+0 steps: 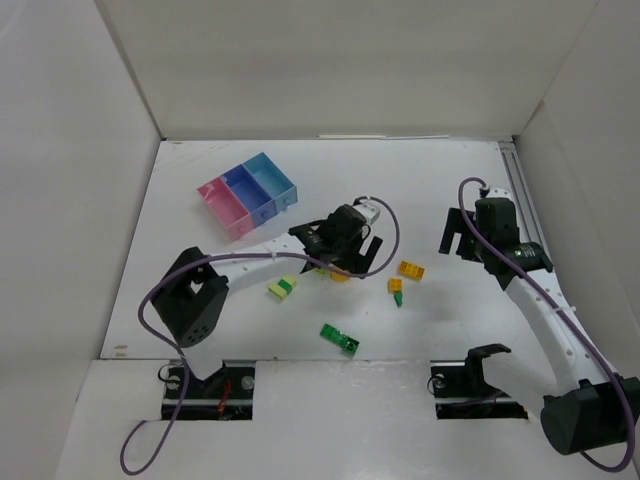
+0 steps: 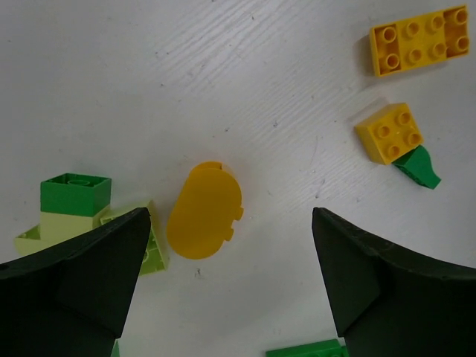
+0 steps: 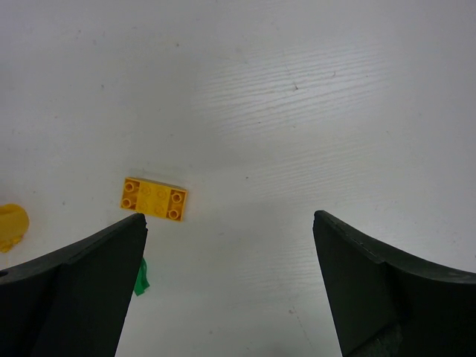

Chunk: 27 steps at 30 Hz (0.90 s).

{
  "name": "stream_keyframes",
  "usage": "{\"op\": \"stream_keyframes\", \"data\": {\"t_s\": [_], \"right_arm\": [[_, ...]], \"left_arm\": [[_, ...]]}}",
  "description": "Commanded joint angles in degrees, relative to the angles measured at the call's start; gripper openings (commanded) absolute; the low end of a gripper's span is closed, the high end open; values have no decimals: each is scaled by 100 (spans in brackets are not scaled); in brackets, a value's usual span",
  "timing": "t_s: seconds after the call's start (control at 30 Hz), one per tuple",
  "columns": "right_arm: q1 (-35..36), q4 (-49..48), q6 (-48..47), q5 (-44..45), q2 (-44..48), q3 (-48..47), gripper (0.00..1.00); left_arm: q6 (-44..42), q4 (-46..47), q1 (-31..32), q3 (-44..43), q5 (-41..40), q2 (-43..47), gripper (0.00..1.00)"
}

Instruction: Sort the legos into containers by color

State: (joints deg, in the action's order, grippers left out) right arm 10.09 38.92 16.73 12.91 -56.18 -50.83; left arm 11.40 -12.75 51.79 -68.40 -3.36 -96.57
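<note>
**Left hand (image 2: pixel 229 245) open above an orange piece (image 2: pixel 204 210)**

Dark fingers (image 2: pixel 89 275) fill the bottom corners of the left wrist view, spread wide and holding nothing, aimed down at the counter (image 2: pixel 223 74). The rounded orange piece lies mid-frame between them, untouched. A pale brick (image 2: pixel 74 212) with a green top sits right at the left finger. A flat orange brick (image 2: pixel 420 39), a small orange brick (image 2: pixel 390 132) and a dark green bit (image 2: pixel 418 166) lie at upper right.

Every brick in view lies loose, so sorting looks barely begun, and the step in hand seems to be the pick of the orange piece. That calls for a straight drop and a close across its narrow width, clear of the pale brick, then a carry to the bins (image 1: pixel 262 210) at upper left of the overhead view.

The right hand (image 3: pixel 227 223) is also released and empty, hovering right of centre.
</note>
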Motion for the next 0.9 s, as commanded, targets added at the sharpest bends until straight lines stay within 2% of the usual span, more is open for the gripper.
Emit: {"op": "stream_keyframes", "data": {"t_s": [0.0,0.1,0.4,0.5,0.53,0.67,0.8,0.87], "right_arm": [[-33,-314,-241,-254,108,-24,97],[-33,-314,-293,-254,55,-85,97],[-33,-314,-469,-359,-51,-85,97],[-33,-262,-469,-359,2,-85,97],[-33,-262,-469,-359,2,-85,97],[-33,-262,-469,-359,55,-85,97],[-33,-262,-469,-359,55,-85,97],[-33,-262,-469,-359,55,-85,97]], "left_arm": [[-366,378,68,134,63,-168,87],[-419,431,68,186,63,-387,84],[-305,651,68,248,-227,-643,80],[-305,651,68,248,-227,-705,76],[-305,651,68,248,-227,-766,70],[-305,599,68,301,-297,-933,63],[-182,599,68,354,-420,-933,63],[-130,599,68,354,-420,-933,59]]}}
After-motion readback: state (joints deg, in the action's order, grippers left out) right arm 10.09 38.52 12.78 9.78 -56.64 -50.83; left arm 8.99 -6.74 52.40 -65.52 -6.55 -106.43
